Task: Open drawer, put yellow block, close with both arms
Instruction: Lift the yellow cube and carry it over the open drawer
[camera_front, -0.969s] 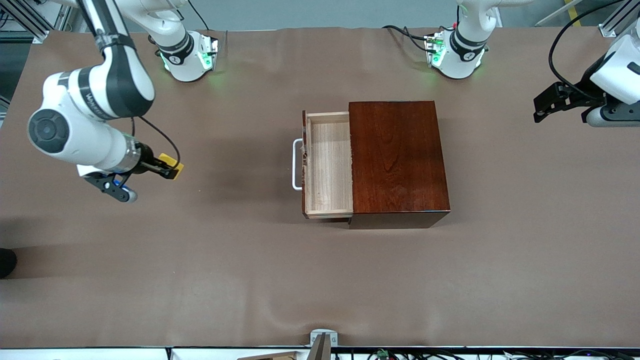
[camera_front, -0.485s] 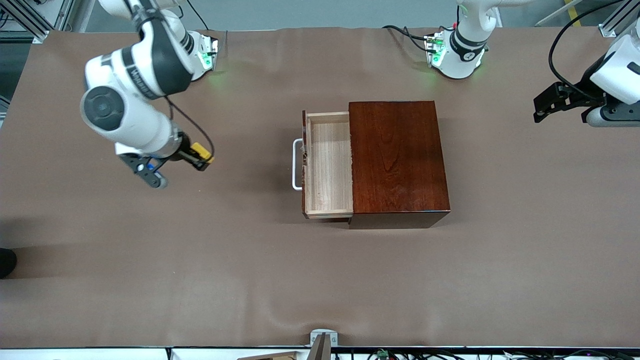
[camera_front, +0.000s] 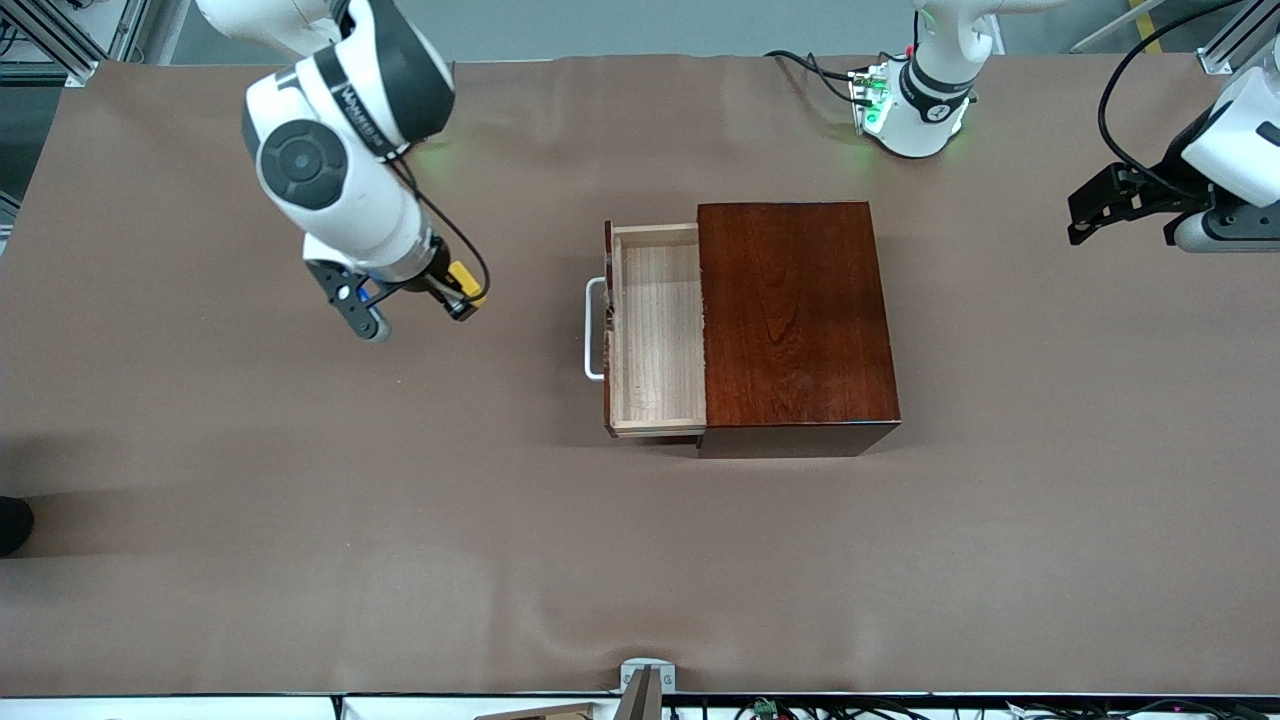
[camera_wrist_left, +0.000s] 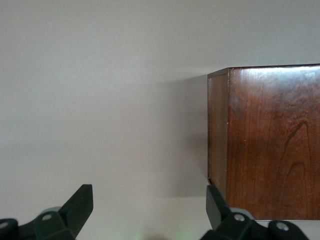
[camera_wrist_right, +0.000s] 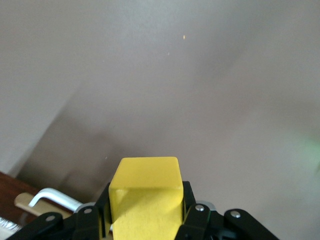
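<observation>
Yellow block (camera_front: 467, 284) pinched in my right gripper (camera_front: 460, 297); left gripper (camera_wrist_left: 145, 212) waits spread; might clip the drawer (camera_front: 655, 330) front.

The drawer (camera_front: 657, 330) was partly hidden inside the box (camera_front: 795, 320), so its back end couldn't be seen. Left gripper (camera_front: 1085, 215) sat at the frame's right edge w/ its arm cut off. In right wrist view the yellow block (camera_wrist_right: 145, 200) ran off the bottom edge.

Brown table (camera_front: 300, 560): mahogany box (camera_front: 795, 315) mid-table w/ drawer (camera_front: 655, 335) pulled open.
</observation>
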